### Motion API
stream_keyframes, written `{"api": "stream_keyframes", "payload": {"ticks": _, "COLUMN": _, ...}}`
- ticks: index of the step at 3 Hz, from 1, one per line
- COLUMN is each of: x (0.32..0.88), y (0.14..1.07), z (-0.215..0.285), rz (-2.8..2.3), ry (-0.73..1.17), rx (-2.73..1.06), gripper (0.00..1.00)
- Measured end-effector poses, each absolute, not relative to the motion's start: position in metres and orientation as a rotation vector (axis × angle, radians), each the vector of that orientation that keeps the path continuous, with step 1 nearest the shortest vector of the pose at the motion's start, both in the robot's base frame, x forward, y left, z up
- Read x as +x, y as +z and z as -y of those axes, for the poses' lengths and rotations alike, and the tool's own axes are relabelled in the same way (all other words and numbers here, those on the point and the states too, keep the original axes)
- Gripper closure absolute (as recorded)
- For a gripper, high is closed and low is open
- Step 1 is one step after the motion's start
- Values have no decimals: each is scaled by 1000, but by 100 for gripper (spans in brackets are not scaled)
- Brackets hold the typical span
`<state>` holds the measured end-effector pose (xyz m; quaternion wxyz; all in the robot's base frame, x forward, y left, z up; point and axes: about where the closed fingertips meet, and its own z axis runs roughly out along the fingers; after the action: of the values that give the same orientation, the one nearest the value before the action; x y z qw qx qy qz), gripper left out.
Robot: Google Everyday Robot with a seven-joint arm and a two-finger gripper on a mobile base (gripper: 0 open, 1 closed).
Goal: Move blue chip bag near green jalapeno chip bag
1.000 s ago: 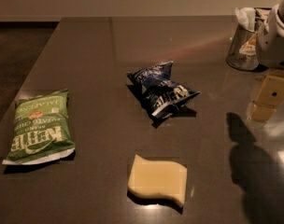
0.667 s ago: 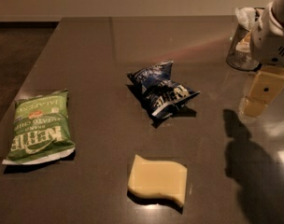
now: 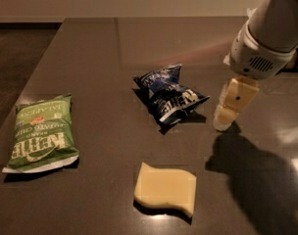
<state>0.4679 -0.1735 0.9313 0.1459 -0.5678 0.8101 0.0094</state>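
Gripper hangs low just right of the blue chip bag, apparently staged for a grasp; holds nothing, opening can't tell. Bag lies mid-table, well apart from the green jalapeno chip bag at left.

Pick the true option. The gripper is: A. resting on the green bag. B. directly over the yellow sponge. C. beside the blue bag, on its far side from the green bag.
C: the gripper is beside the blue chip bag, opposite the green jalapeno chip bag, and well clear of the sponge.

Single high view, angled down over table, hand at right
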Motion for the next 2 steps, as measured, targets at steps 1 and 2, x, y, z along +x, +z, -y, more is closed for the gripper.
{"api": "stream_keyframes", "payload": {"ticks": 1, "x": 485, "y": 911, "z": 146, "rz": -2332, "ry": 90, "rx": -1587, "gripper": 0}}
{"api": "stream_keyframes", "payload": {"ticks": 2, "x": 507, "y": 896, "z": 123, "rz": -2319, "ry": 91, "rx": -1545, "gripper": 0}}
